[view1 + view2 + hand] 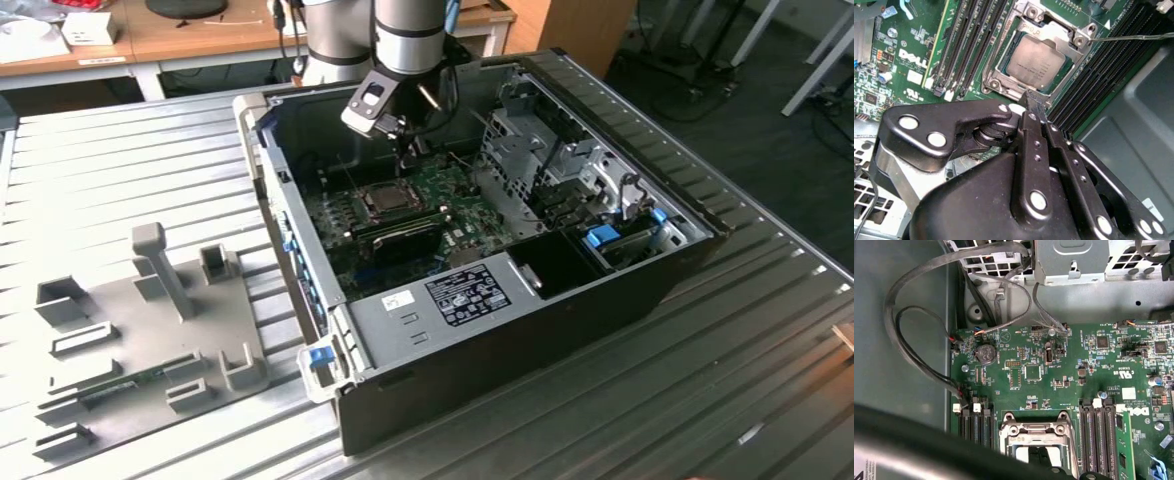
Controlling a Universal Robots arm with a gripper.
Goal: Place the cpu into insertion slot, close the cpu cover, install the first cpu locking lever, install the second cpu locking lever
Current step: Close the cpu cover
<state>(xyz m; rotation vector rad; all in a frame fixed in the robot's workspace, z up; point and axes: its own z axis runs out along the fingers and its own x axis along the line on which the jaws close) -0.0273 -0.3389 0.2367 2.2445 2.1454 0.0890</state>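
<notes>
Cpu (1038,62) seated in insertion slot (1002,70) w/ cpu cover (1054,29) down — pincer (1028,98) closed, empty.

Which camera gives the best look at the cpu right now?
The second wrist view: the cpu shows nearly its whole grey top up close, framed by the cpu cover. In the exterior view the cpu is a small distant square; the first wrist view shows mostly the cpu cover.

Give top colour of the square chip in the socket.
The small flat square chip is dull grey-brown metallic; second wrist view.
</notes>
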